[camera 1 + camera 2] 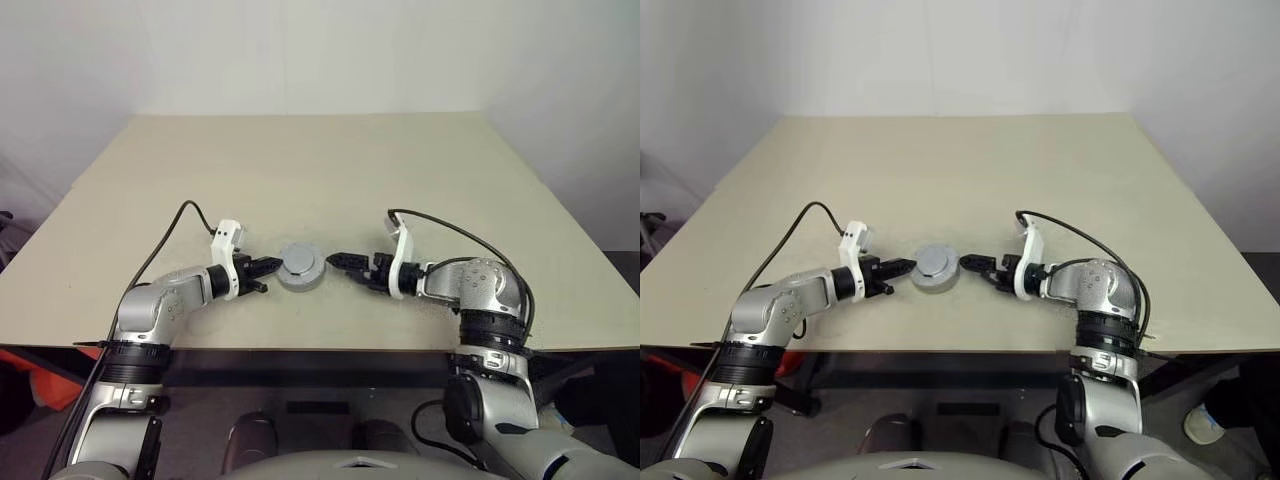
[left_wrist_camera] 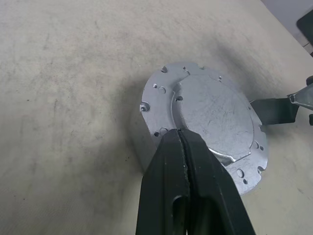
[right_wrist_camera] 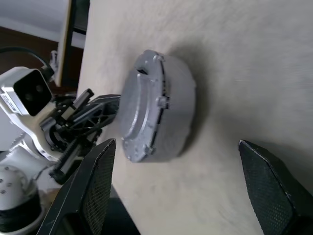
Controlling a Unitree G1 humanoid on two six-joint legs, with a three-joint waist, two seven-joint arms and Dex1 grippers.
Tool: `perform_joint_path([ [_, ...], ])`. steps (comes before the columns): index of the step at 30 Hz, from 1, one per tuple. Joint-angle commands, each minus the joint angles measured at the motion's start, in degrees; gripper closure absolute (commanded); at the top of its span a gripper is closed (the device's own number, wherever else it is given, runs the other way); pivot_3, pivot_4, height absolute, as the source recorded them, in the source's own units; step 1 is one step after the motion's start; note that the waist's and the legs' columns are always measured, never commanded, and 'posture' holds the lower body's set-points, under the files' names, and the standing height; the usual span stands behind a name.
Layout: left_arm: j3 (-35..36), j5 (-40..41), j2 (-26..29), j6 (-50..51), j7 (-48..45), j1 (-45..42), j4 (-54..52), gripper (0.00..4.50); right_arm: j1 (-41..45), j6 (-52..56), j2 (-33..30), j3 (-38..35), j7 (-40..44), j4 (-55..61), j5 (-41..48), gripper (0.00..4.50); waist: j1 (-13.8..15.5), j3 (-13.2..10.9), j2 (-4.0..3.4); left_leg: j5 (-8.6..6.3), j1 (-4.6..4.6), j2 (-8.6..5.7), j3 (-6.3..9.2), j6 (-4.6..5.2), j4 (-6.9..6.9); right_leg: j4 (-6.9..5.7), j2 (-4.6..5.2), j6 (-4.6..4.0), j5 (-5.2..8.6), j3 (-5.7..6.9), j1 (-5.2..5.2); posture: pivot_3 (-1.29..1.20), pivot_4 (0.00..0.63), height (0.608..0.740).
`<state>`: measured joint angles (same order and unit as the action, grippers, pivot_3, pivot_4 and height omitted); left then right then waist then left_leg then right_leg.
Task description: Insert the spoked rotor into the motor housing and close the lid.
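The lid (image 2: 210, 115) already sits on the motor housing (image 3: 178, 117), near the front middle of the surface (image 1: 320, 170); the rotor is presumably inside, hidden. Little seems left beyond seating the lid fully. The left tool (image 1: 268, 268), pinched tight and holding nothing, rests at the lid's edge; the right tool (image 1: 338, 262) stands wide and empty, just beside. The beige surface is otherwise bare, with pale walls behind it.

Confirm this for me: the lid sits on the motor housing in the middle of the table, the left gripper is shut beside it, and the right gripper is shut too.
One thing is wrong: the right gripper is open, its fingers spread wide in the right wrist view. The rest holds: the lid sits on the motor housing on the table, and the left gripper is shut beside it.
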<state>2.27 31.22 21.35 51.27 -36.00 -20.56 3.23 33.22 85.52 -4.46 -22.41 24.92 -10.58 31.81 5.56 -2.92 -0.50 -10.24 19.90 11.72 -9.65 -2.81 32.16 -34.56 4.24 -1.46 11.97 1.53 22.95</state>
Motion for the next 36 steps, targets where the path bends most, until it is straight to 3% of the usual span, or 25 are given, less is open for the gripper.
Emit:
perform_joint_path([
  [1, -0.38, -1.29, 0.82, 0.97, 0.99, 0.86, 0.52, 4.5, 1.53, -0.19, 1.97, -0.68, -0.61, -3.59, 1.44, 0.02, -0.03, 0.01, 0.0, 0.0, -0.01, 0.0, 0.0, 0.0, -0.01, 0.0, 0.0, 0.0, 0.0, 0.0, 0.0, 0.0, 0.0, 0.74],
  [11, -0.35, -1.53, 0.56, 0.72, 1.74, 0.64, 0.32, 4.5, 5.86, -6.29, 7.69, 0.9, -0.26, -13.89, 1.32, 0.02, -0.54, 0.02, 0.0, 0.08, -0.27, 0.03, -0.05, -0.14, -0.17, -0.02, -0.02, 0.01, 0.0, 0.01, 0.01, 0.0, 0.0, 0.74],
  [19, 0.26, -1.57, 0.67, 0.32, 2.26, 1.52, -0.06, 4.5, 7.96, -10.3, 8.66, 2.36, 0.19, -19.08, 0.79, 0.02, -1.14, 0.03, 0.01, 0.1, -0.27, 0.03, -0.07, -0.17, -0.29, -0.01, -0.02, 0.0, 0.01, 0.01, 0.03, 0.0, 0.0, 0.74],
  [22, 0.69, -1.59, 0.41, 0.22, 2.8, 1.89, -0.34, 4.5, 8.37, -12.28, 8.33, 2.31, -0.72, -21.16, 0.02, 0.65, -1.4, 0.04, 0.02, 0.1, -0.29, 0.03, -0.07, -0.18, -0.29, -0.01, -0.02, 0.0, 0.01, 0.0, 0.02, 0.0, 0.0, 0.74],
  [27, 0.91, -1.73, 0.15, 0.13, 3.09, 2.15, -0.54, 4.5, 9.02, -13.13, 7.81, 3.32, 0.01, -21.29, 0.46, 2.35, -1.49, 0.02, -0.03, 0.11, -0.24, 0.03, -0.09, -0.18, -0.29, -0.01, -0.02, 0.0, 0.01, -0.01, 0.09, 0.0, 0.0, 0.74],
  [36, 3.71, -1.12, -1.03, -2.04, 3.82, 0.83, 1.12, 4.5, 9.98, -14.79, 6.07, 1.22, -1.2, -23.16, 1.63, 2.48, -1.45, 0.02, -0.02, 0.11, -0.22, 0.03, -0.11, -0.18, -0.3, -0.01, -0.02, 0.0, 0.01, -0.01, 0.09, 0.0, 0.0, 0.74],
])
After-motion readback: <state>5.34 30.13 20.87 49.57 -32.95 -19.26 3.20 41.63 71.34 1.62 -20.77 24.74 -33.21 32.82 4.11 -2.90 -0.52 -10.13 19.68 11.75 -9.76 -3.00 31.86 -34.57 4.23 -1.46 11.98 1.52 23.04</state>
